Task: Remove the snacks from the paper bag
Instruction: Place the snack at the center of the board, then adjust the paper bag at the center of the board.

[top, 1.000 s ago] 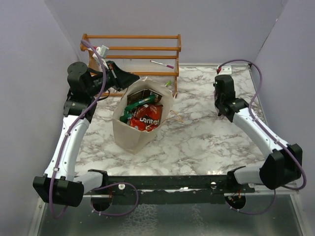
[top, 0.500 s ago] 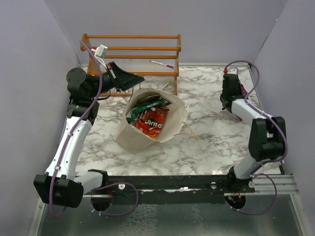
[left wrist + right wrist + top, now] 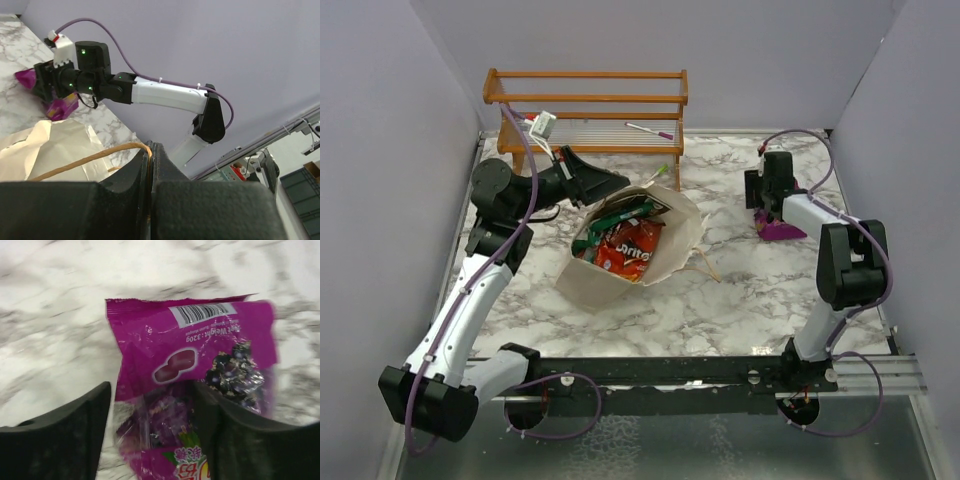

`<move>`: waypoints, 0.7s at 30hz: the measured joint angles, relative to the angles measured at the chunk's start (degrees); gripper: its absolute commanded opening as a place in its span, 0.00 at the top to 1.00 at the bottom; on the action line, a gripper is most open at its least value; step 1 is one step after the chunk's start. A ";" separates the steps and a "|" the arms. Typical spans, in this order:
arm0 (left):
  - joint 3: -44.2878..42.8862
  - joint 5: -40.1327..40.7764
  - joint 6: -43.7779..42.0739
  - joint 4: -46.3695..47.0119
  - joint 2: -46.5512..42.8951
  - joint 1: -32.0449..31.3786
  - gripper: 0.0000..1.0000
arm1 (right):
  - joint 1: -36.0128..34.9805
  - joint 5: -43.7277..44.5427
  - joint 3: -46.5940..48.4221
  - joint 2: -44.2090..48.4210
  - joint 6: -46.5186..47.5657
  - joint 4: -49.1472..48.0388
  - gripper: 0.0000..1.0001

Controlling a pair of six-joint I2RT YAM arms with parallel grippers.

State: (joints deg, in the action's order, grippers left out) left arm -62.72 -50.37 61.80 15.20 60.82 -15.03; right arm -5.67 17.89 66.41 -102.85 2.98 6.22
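Top view: the left tool [image 3: 608, 180] is clenched at the rim of the large cream paper bag [image 3: 605, 285]. The bag leans open on the marble desk [image 3: 720, 300] with red and green foil packets [image 3: 625, 245] inside. The right tool [image 3: 767, 212] stands over a purple foil packet [image 3: 782, 231], well apart from the bag. Left wrist view: the jaws pinch the bag's tan string handle [image 3: 90, 159]. Right wrist view: the purple packet lies on the desk between the spread, released fingers [image 3: 75, 430].

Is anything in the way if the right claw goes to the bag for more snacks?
Nothing visible. Only bare marble table and the bag's loose string handle lie between the right gripper and the paper bag, whose open mouth shows the snacks.
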 measured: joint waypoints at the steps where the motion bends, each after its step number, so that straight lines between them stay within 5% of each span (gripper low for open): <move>1: 0.24 1.03 0.00 0.11 -0.02 -1.14 1.00 | 0.00 -3.06 -0.98 0.35 -1.27 0.17 0.25; 7: 0.39 4.48 -1.42 -0.85 0.11 -6.91 1.00 | -0.22 -15.91 -3.28 6.82 -7.19 2.36 0.16; 17: 0.39 6.58 -5.22 -3.78 -0.20 -9.07 1.00 | -1.22 -36.96 -11.50 36.15 -7.28 -0.22 0.15; 21: 0.39 6.73 -5.88 -3.76 -0.35 -10.21 1.00 | -7.37 -43.21 -13.20 43.34 -3.74 -0.74 0.16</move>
State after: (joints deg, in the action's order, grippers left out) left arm -62.33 -43.64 55.92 11.44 60.47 -25.23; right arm -13.04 -25.32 53.21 -59.51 -0.75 5.48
